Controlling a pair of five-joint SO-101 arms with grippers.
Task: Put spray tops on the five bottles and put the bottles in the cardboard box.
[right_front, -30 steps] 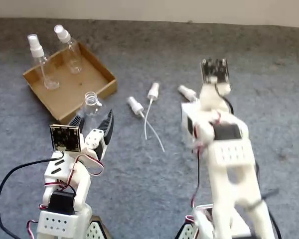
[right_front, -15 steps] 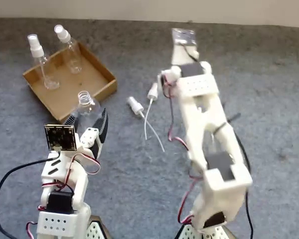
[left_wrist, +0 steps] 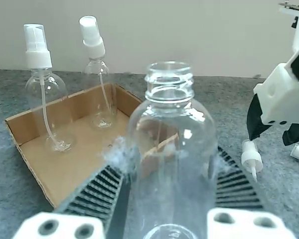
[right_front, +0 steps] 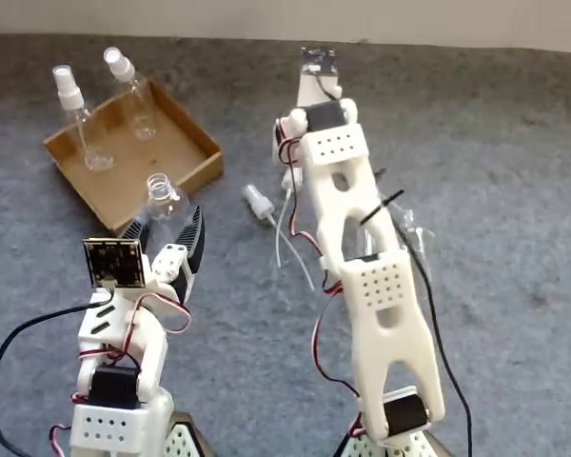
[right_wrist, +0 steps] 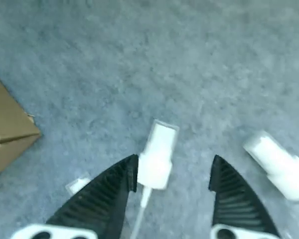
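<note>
Two capped bottles point(right_front: 81, 124) stood in the cardboard box point(right_front: 176, 143) near the far left corner of the worktop, so by my count three were left to do. What changed in the last second was your right arm. It had been folded back on the right side, and you swung it forward and toward the middle until the right gripper point(right_wrist: 174, 162) hung over the loose tops at the centre of the worktop. Its jaws were spread wide, with one spray top point(right_wrist: 157, 154) lying between them, close against one finger and not yet gripped. A second top point(right_wrist: 276, 164) lay just outside the jaws, and a third top point(right_front: 259, 202) lay beside the arm on the box side.

Your left gripper point(right_front: 167, 224) stayed clamped on the open bottle point(left_wrist: 172, 149), upright, just off the near edge of the box. It had drifted slightly toward the box over that second.

As I read it, that put you at the pick of the third top, with the bottle presented and waiting. The next move called for closing on the top's head rather than its thin tube, then carrying it to the bottle's neck. The tube was the risk, since it had to go down the mouth before the cap could seat.
</note>
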